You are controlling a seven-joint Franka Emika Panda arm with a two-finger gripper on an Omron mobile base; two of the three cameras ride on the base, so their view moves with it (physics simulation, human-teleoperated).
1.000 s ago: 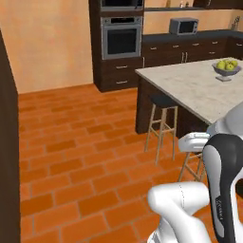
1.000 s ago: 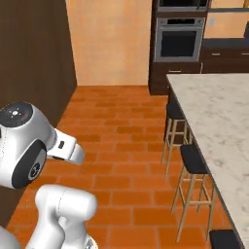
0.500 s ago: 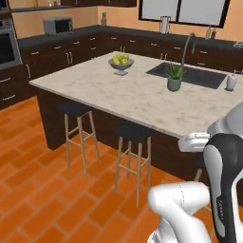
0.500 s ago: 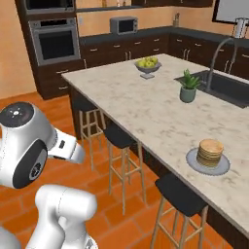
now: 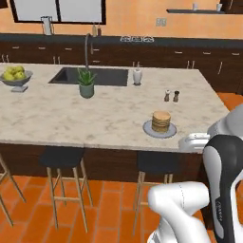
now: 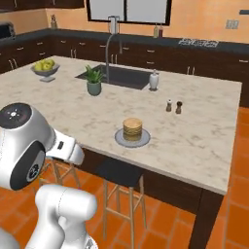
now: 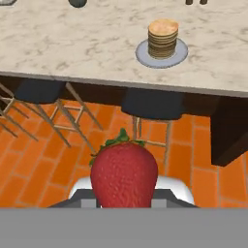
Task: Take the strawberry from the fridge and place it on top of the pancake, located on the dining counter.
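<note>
Carrying the strawberry [image 7: 124, 173] toward the counter [image 5: 71, 118], fetch step apparently done and delivery under way. Gripping the berry at the bottom of the hand view, though the fingertips themselves are hidden behind it, so probably clamped on its sides rather than plainly seen doing so. Holding it high, out over the tiled floor [image 7: 43, 164] and short of the counter edge, with a stool [image 7: 152, 104] between berry and pancake [image 7: 162, 38].

Needing next: reaching forward over the stool, centring above the stack, lowering until touching the top pancake, then letting go gently so nothing rolls off.

Looking at the berry: bright red, plump, dimpled skin, green leafy cap pointing away from the hand. Sitting on a grey plate [image 5: 160, 129], the pancake stack stands near the counter's near edge in both base views [image 6: 132, 129], well apart from the shakers [image 5: 171, 96] and the potted plant [image 5: 86, 83].
</note>
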